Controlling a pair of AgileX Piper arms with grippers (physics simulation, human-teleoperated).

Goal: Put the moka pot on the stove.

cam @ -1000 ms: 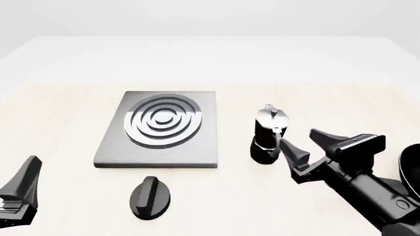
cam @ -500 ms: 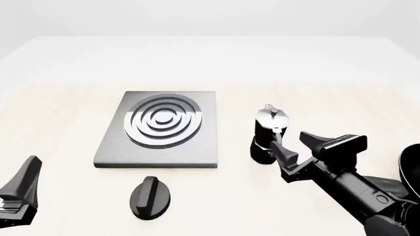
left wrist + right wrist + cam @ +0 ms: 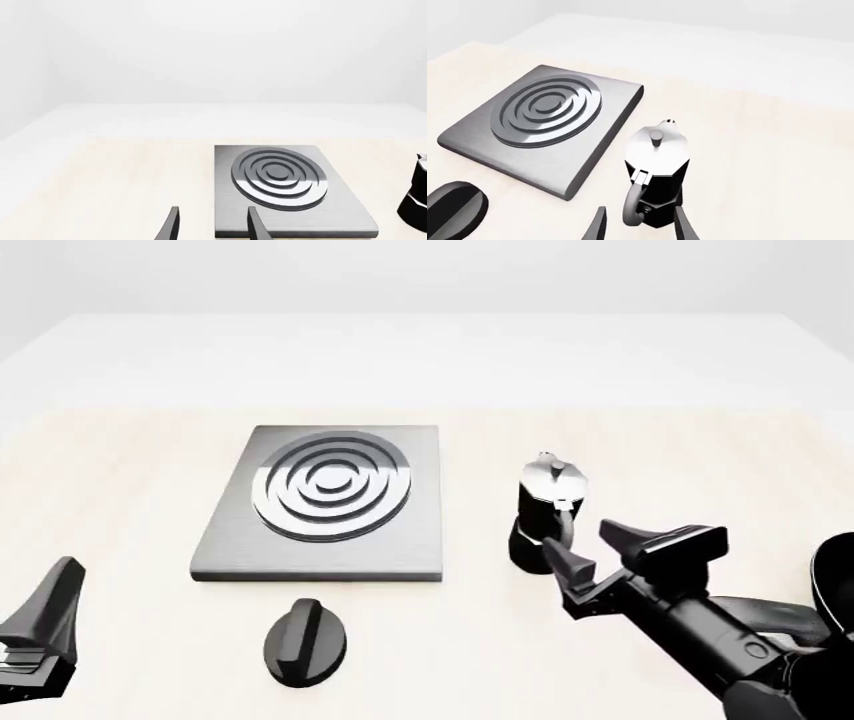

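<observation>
The moka pot point(image 3: 545, 508) stands upright on the table, right of the stove point(image 3: 327, 502), its curved handle facing my right arm. My right gripper point(image 3: 587, 548) is open just in front of the pot at handle height. In the right wrist view the pot point(image 3: 658, 172) fills the centre, and the open right gripper point(image 3: 639, 225) has its fingertips either side of the handle's lower end, not touching it. The stove point(image 3: 544, 130) lies beyond. My left gripper point(image 3: 47, 625) is open and empty at the near left. In the left wrist view, the left gripper point(image 3: 212, 227) is before the stove point(image 3: 287, 192).
A black oval knob point(image 3: 306, 640) lies on the table in front of the stove; it also shows in the right wrist view point(image 3: 454, 206). Part of a black pan point(image 3: 838, 585) shows at the right edge, beside my right arm.
My right gripper has moved forward and left, closing in on the moka pot's handle while staying open. The pot, stove and left arm have not moved.
</observation>
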